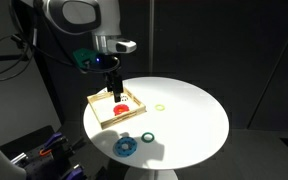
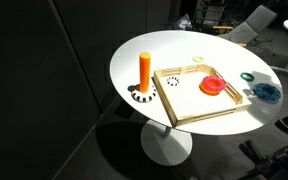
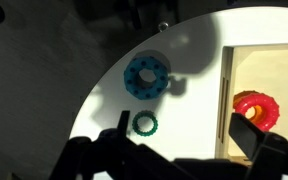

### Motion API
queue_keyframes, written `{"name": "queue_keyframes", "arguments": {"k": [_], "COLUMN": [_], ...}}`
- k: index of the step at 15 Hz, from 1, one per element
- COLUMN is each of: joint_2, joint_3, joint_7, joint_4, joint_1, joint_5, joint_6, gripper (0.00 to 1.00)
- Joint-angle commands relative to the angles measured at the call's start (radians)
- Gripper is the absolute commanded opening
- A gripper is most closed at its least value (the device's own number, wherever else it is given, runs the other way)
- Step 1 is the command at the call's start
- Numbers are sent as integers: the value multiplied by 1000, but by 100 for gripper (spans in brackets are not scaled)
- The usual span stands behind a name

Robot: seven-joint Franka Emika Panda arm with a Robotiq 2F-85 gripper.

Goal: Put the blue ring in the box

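Observation:
The blue ring (image 3: 145, 75) lies flat on the white round table outside the box; it also shows in both exterior views (image 1: 125, 146) (image 2: 266, 91). The box (image 1: 97, 110) is a shallow tan wooden tray, seen again in an exterior view (image 2: 213, 113) and at the right of the wrist view (image 3: 227, 100). My gripper (image 1: 112, 85) hangs above the box with its fingers wide apart and empty. In the wrist view the gripper (image 3: 184, 125) frames the table between a green ring and the box wall. The arm is out of view in the exterior view that shows the orange cylinder.
A red ring (image 2: 213, 86) lies inside the box. A small dark green ring (image 3: 143, 124) lies near the blue ring. A thin yellow-green ring (image 2: 197, 58) lies beyond the box. An orange cylinder (image 2: 144, 72) stands upright beside the box near the table edge (image 2: 124, 95).

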Motion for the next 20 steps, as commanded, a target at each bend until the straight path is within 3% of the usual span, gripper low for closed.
{"name": "queue_keyframes", "arguments": {"k": [1,11,20], "joint_2": [65,351,556], "joint_3": [-8,-6,-20], "joint_7": [11,17,20], "joint_4": [-46,-79,-46], "joint_1": [-6,11,47], "joint_5": [2,1,6], "joint_6": [124,482,612], "gripper": [100,100,100]}}
